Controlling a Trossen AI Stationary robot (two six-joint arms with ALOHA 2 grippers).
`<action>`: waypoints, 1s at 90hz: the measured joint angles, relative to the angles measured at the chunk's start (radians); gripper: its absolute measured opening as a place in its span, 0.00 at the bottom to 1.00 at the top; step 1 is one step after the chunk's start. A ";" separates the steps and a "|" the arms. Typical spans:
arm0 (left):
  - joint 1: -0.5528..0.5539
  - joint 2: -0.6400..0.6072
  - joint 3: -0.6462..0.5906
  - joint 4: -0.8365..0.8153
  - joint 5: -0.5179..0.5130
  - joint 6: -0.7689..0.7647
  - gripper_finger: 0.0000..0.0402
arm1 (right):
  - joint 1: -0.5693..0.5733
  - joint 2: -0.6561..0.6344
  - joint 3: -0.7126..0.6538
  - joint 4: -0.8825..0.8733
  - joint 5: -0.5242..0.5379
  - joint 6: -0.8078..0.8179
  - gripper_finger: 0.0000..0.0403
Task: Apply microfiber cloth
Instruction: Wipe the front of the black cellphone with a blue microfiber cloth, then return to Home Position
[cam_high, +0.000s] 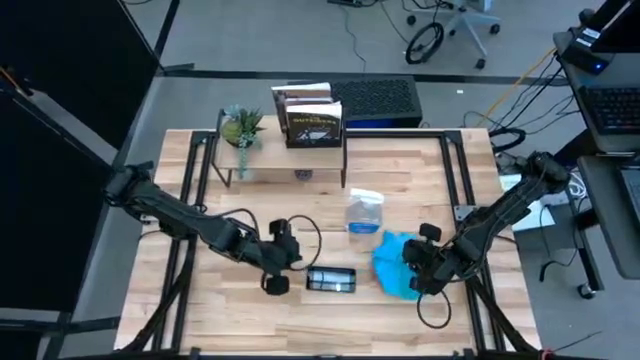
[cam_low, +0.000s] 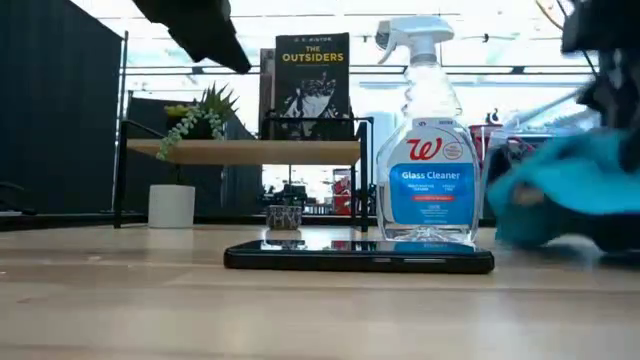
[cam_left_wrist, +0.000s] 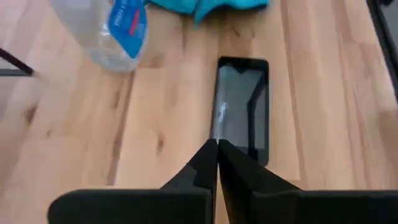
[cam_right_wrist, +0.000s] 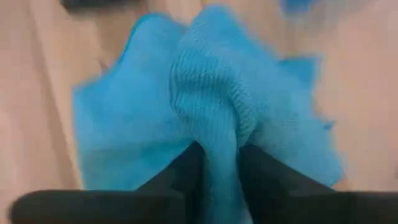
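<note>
microfiber cloth (cam_high: 394, 264): bright turquoise, bunched up on the wooden table (cam_high: 400, 170), right of the phone and just in front of the spray bottle; seen pinched into a ridge in the right wrist view (cam_right_wrist: 211, 124); blurred blue mass at the right edge of the low view (cam_low: 565, 190).
right gripper (cam_high: 415, 272): placed at the cloth's right side; a fold of cloth is clamped between its two dark fingers (cam_right_wrist: 186, 168), jaws narrowed onto the fabric.
left gripper (cam_high: 290, 262): held low over the table just left of the phone; fingers (cam_left_wrist: 202, 168) pressed together, nothing between them; tips pointed at the phone's near end.
phone (cam_high: 331, 281): black, laid flat on the table between the two grippers, screen up; shown lengthwise in the left wrist view (cam_left_wrist: 241, 109) and edge-on in the low view (cam_low: 358, 258).
spray bottle (cam_high: 365, 212): clear, blue "Glass Cleaner" label, stood upright behind the phone and near the cloth (cam_low: 427, 140).
shelf (cam_high: 290, 160): small wooden stand on black legs at the table's far side, well apart from the phone.
plant (cam_high: 241, 128): small green plant in a white pot, at the shelf's left end (cam_low: 190, 150).
book (cam_high: 310, 120): "The Outsiders", stood upright on the shelf (cam_low: 312, 85).
</note>
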 joint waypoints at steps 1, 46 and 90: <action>0.001 -0.004 -0.005 -0.002 0.005 0.000 0.00 | -0.001 -0.001 0.000 0.002 -0.021 0.001 0.30; 0.089 -0.062 -0.055 0.051 0.182 0.090 0.00 | -0.159 -0.335 0.053 0.112 0.131 -0.398 0.53; 0.094 -0.062 -0.055 0.049 0.174 0.174 0.00 | -0.213 -0.784 -0.533 1.099 0.104 -0.868 0.03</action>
